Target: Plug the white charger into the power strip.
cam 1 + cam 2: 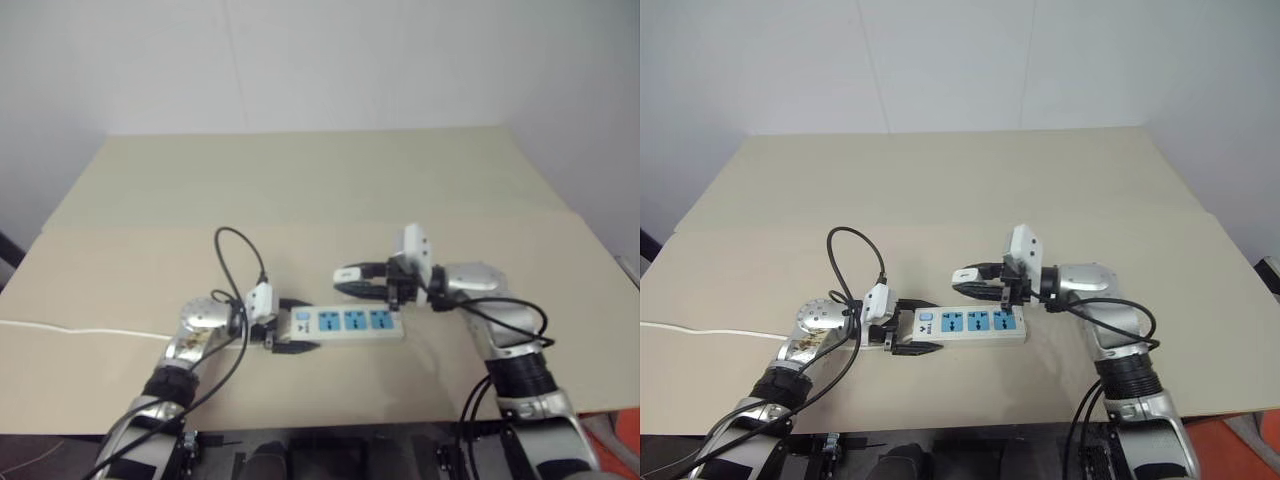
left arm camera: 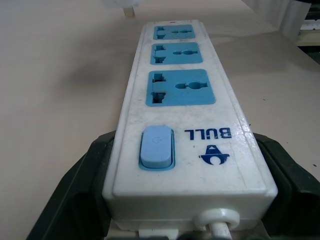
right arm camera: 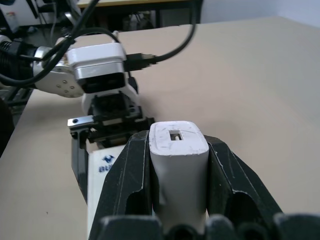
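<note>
The power strip [image 2: 185, 130] reads glossy white, and its three socket faces [image 2: 180, 87] are bright blue with dark slots. The switch [image 2: 157, 147] at the near end is a paler, softer blue, and right beside it sits navy lettering with a small navy logo [image 2: 215, 155]. The left end effector [image 1: 285, 325] shows matte black at the strip's end. The white charger [image 3: 177, 165] is plain white, with one small dark rectangular recess on its end face, and the right end effector [image 3: 179, 150] frames it in black. The surface [image 1: 320, 180] underneath is pale beige, unpatterned. A thin white cord [image 1: 80, 330] runs across it, and black cables [image 1: 235, 260] loop above.
</note>
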`<state>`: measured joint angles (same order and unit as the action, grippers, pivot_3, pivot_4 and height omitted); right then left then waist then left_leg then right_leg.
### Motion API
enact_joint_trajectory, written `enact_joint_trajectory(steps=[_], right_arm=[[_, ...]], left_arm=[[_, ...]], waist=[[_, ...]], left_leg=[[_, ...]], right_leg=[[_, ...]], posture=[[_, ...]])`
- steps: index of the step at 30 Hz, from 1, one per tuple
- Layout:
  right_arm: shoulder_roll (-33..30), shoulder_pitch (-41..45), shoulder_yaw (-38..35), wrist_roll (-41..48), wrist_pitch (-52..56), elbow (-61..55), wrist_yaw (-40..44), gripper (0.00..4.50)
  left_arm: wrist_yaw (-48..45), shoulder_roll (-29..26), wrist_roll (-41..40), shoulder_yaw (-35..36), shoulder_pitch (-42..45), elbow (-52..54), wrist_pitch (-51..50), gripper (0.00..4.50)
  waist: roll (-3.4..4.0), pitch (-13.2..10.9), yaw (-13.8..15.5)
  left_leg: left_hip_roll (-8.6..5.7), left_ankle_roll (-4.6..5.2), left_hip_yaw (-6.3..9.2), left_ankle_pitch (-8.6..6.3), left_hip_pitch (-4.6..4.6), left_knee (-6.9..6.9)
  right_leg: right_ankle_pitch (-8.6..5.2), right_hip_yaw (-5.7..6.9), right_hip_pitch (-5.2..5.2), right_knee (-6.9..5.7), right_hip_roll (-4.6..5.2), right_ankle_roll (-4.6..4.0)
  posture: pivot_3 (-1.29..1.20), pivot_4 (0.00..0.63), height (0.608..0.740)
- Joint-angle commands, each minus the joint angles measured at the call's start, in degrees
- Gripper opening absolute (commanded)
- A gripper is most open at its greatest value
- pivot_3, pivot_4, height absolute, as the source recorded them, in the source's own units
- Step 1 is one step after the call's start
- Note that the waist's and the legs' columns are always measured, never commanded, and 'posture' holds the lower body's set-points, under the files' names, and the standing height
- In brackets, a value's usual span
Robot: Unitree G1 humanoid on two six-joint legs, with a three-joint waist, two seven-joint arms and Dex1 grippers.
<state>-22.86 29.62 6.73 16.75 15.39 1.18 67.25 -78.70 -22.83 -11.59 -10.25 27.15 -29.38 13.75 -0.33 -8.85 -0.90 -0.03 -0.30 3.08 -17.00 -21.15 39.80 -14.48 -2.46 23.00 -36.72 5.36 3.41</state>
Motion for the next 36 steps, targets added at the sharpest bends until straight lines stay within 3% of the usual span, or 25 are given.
enact_joint_trajectory(steps=[1,11,36], right_arm=[[0.50,-0.39,1.66,-1.00,-5.46,0.35,0.02,1.13],[2.39,-2.69,4.43,-0.69,-6.07,-1.32,-2.62,1.13],[9.61,-2.82,3.04,2.06,-9.38,1.40,-7.12,1.13]], left_arm=[[0.14,-1.07,1.99,-1.57,-1.38,-0.66,-1.06,3.34],[0.18,-1.71,1.81,-1.75,-2.37,0.35,-1.13,3.34],[0.34,-2.59,1.42,-1.44,-2.68,1.27,-1.77,3.34]], waist=[[0.00,0.00,-0.03],[0.00,0.00,-0.20],[0.00,0.00,-0.75]], left_leg=[[0.00,0.00,-0.01,0.00,0.00,0.00],[0.01,-0.02,0.00,0.01,0.02,-0.01],[0.02,-0.03,0.02,0.01,0.05,-0.02]], right_leg=[[0.00,0.00,0.00,0.00,0.01,0.00],[0.00,0.00,0.02,-0.01,-0.01,0.00],[0.00,0.00,0.04,-0.05,-0.04,-0.01]], posture=[[0.00,0.150,0.740],[0.00,0.150,0.740],[0.00,0.150,0.740]])
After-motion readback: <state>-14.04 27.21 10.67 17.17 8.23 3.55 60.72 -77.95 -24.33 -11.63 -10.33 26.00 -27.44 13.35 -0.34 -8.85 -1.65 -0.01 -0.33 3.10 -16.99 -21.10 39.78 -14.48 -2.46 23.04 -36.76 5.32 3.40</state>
